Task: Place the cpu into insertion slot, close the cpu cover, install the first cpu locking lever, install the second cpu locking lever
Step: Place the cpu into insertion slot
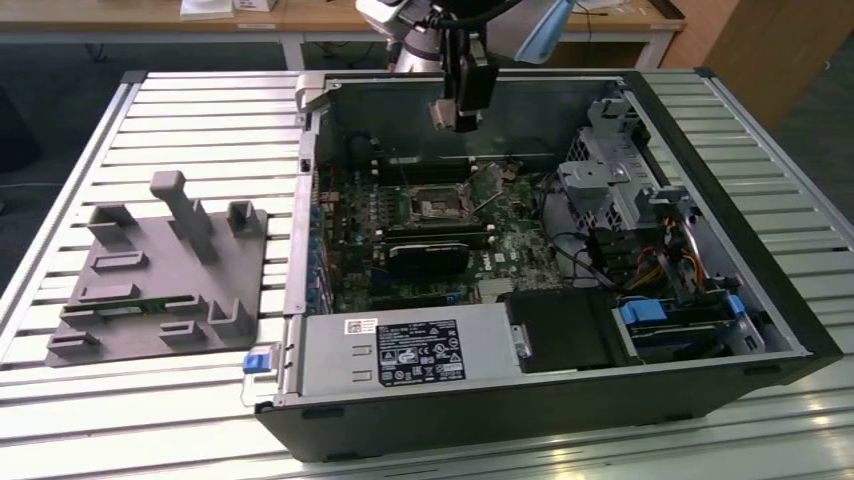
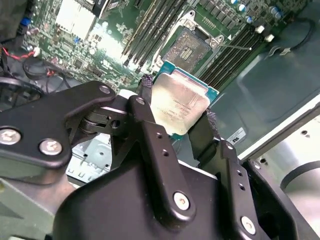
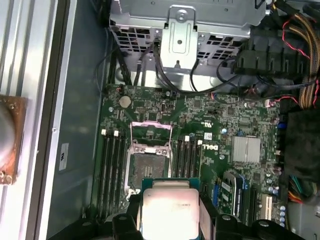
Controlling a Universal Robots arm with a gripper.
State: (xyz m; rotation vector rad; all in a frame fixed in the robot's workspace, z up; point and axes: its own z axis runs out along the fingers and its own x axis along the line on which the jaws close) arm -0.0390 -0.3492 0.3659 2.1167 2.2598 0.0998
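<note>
Matt silvery metal cpu (image 2: 179, 102)

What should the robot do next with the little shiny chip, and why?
Probably move it over and down toward the insertion slot. The gripper is shut on the cpu, held above the motherboard, and the slot sits open and empty with its cpu cover raised.

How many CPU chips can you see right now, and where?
1. The cpu is clamped in the gripper, above the motherboard. The insertion slot holds no chip. Others could lie hidden elsewhere in the case.
</note>
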